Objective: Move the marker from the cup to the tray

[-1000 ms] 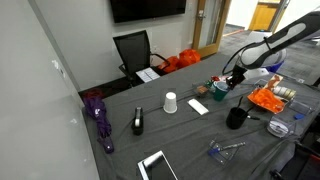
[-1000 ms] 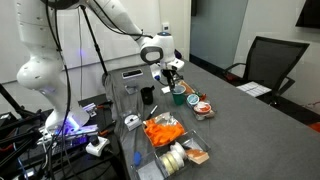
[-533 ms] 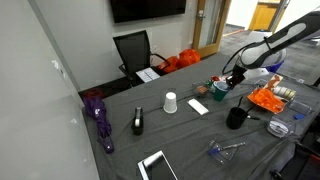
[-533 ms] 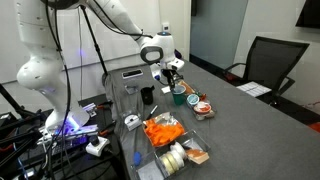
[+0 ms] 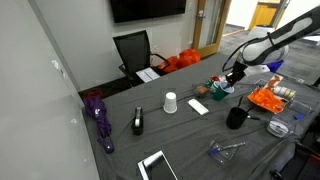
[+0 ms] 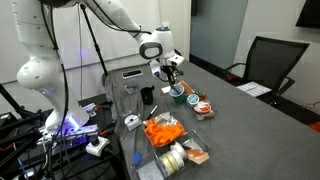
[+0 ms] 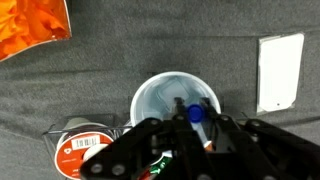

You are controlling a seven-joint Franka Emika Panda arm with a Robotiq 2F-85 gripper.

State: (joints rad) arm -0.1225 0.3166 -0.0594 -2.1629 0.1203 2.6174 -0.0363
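The teal-green cup (image 7: 160,100) stands on the grey table straight below my gripper (image 7: 193,106); it also shows in both exterior views (image 5: 219,91) (image 6: 179,96). A marker with a blue cap (image 7: 196,114) stands upright over the cup's opening, and the jaws are closed on it from both sides. In both exterior views the gripper (image 5: 231,77) (image 6: 173,73) hangs just above the cup. The orange tray (image 7: 35,25) lies apart from the cup, at the top left of the wrist view, and shows in both exterior views (image 5: 268,99) (image 6: 162,130).
A black mug (image 5: 236,117) (image 6: 146,96) and a small round dish (image 7: 80,150) (image 6: 203,107) stand near the cup. A white card (image 7: 280,68), a white paper cup (image 5: 170,102), a purple umbrella (image 5: 98,115) and a tablet (image 5: 157,165) lie further off.
My gripper has risen a little above the cup, with the marker between its jaws. The cup has tilted; nothing else has moved.
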